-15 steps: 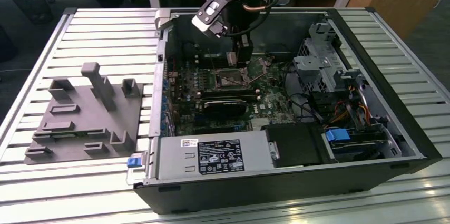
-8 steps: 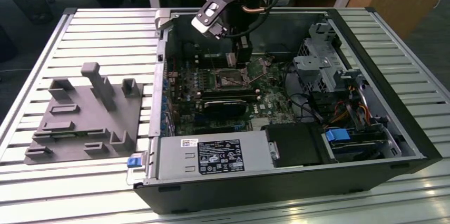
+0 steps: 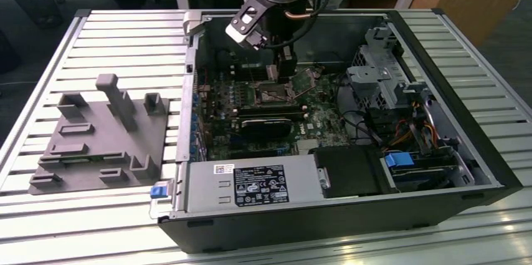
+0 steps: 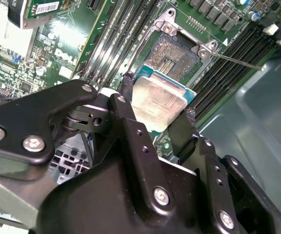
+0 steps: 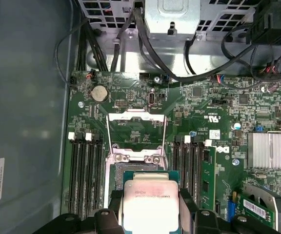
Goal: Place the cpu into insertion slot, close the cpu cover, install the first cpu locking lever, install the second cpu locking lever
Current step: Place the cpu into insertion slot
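Observation:
My gripper is shut on the cpu, a flat square chip with a silver-beige top, pinched at two opposite edges by the black fingers. In the first wrist view the cpu hangs tilted just above one edge of the insertion slot and hides part of it. The cpu cover is swung open, lying back on the green board beyond the socket. A thin locking lever sticks out beside the insertion slot. In the exterior view the gripper is inside the case, over the insertion slot.
Long black memory slots flank the socket on both sides. A black graphics card stands on the board near the power supply. The drive cage and cables crowd one case wall. A grey fixture tray sits outside the case.

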